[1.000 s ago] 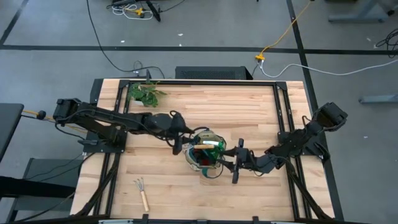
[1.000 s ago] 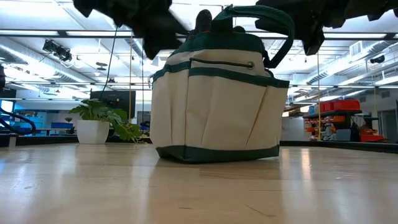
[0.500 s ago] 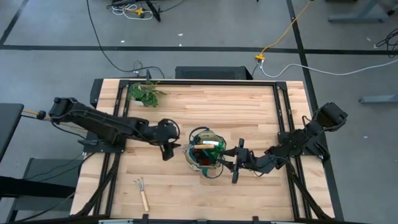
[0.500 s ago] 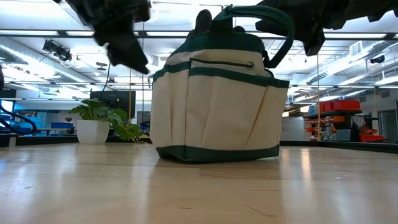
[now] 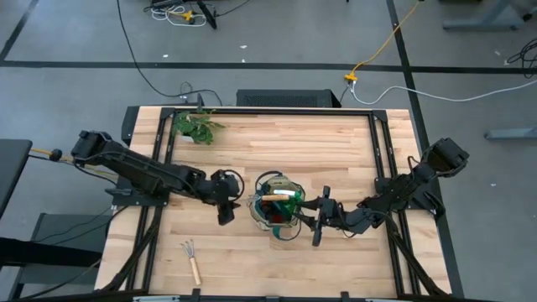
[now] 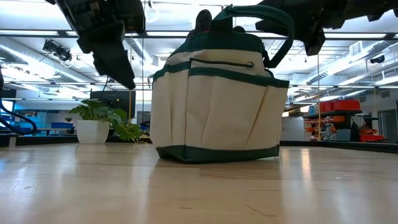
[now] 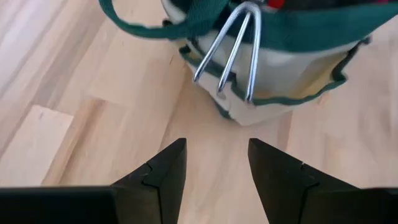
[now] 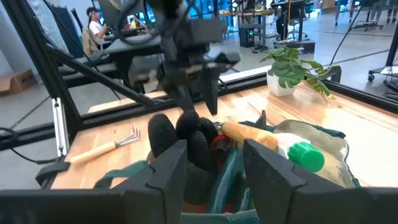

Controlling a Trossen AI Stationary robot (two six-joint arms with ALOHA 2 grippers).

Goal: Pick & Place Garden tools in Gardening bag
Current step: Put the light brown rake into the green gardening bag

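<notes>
— High view first: where do we find the gardening bag (image 5: 278,207)?

— Mid-surface (image 5: 352,151), upright. Our left hand (image 5: 225,207) hangs just beside it on the plant's (image 5: 197,127) side, fingers parted, grasping nothing.

— And our right hand (image 5: 319,216)?

— At the bag's opposite rim, fingers apart astride a green loop handle (image 8: 233,168); we cannot tell whether it grips.

— Tools?

— One rake's prongs (image 7: 233,43) poke over the bag's rim. Another rake (image 5: 192,260) lies well apart from the bag.
</notes>
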